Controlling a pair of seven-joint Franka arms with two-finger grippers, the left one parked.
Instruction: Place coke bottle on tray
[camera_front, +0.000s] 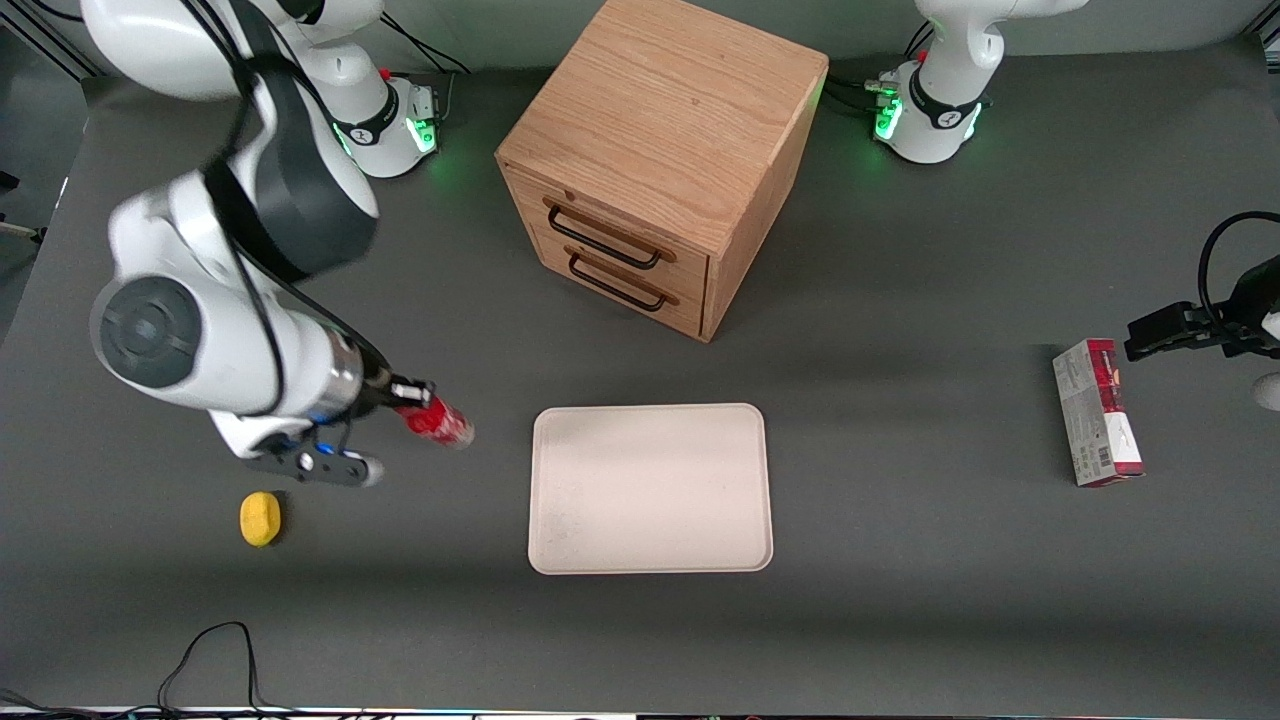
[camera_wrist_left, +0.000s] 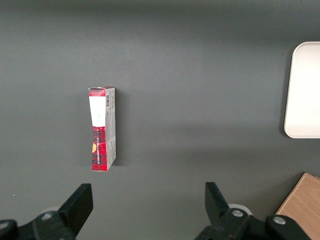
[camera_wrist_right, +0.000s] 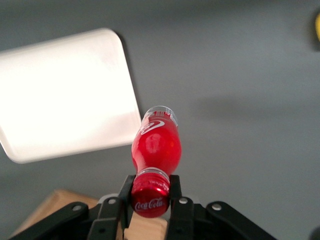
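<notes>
The bottle (camera_wrist_right: 155, 142) is pinched only at its cap by the claw (camera_wrist_right: 150, 192), above the desk (camera_front: 900, 620). It could slip and fall before the tray (camera_front: 650, 488), at the bottle's 3 o'clock, is reached.

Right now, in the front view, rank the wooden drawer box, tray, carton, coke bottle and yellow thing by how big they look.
1. Wooden drawer box
2. Tray
3. Carton
4. Coke bottle, held by its cap in the pincer, above the table beside the tray
5. Yellow thing

The last two look close, and the bottle is partly hidden.
</notes>
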